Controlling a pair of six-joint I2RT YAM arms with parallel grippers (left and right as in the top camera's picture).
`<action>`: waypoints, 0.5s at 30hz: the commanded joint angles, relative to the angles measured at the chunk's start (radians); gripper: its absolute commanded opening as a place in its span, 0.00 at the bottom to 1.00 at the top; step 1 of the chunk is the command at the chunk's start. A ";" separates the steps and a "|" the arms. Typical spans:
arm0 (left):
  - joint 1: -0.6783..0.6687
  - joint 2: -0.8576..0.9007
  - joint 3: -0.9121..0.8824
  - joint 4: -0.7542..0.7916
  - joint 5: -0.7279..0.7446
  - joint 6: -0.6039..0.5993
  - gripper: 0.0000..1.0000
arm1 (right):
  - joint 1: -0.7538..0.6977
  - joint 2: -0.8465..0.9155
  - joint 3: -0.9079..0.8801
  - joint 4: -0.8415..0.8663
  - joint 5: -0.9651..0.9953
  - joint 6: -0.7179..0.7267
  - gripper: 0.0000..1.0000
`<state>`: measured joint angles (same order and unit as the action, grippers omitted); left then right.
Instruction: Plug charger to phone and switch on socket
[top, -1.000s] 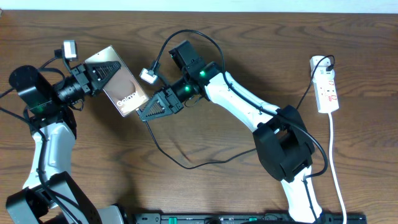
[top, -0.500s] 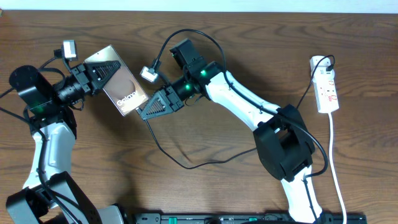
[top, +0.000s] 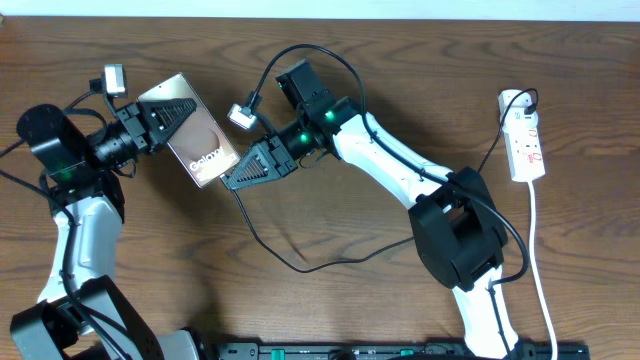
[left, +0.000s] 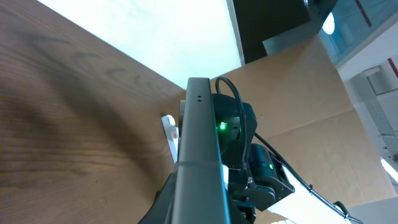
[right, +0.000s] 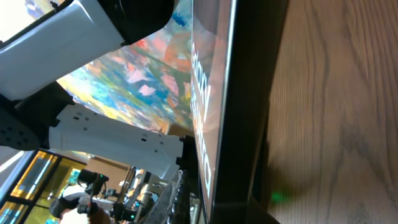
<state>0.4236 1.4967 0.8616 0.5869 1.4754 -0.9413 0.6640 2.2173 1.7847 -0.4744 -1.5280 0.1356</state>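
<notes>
My left gripper (top: 165, 118) is shut on the top end of the phone (top: 200, 145), a brown slab with pale "Galaxy" lettering, and holds it tilted at the table's upper left. The left wrist view shows the phone edge-on (left: 199, 155). My right gripper (top: 235, 180) is slightly open at the phone's lower end, and the thin black charger cable (top: 300, 266) leaves its tip and loops across the table toward the right. The plug tip itself is hidden. In the right wrist view the phone (right: 214, 93) fills the middle, close to the fingers. The white socket strip (top: 526, 140) lies far right.
The socket's white cord (top: 540, 260) runs down the right side to the front edge. A black plug (top: 529, 110) sits in the strip's top end. The right arm's elbow is mid-right. A black rail (top: 400, 350) runs along the front edge.
The right arm has shifted very slightly upward at the phone's lower end. The left arm and the phone have not visibly moved.
</notes>
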 joint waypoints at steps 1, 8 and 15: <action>-0.023 0.000 0.005 0.002 0.096 0.006 0.07 | -0.009 -0.006 0.020 0.012 -0.008 0.002 0.17; -0.023 0.000 0.005 0.002 0.097 0.006 0.07 | -0.009 -0.006 0.020 0.012 -0.008 0.002 0.19; -0.023 0.000 0.005 0.002 0.096 0.006 0.07 | -0.009 -0.006 0.020 0.011 -0.008 0.002 0.78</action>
<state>0.4072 1.4967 0.8616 0.5823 1.5185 -0.9382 0.6640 2.2173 1.7859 -0.4629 -1.5272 0.1429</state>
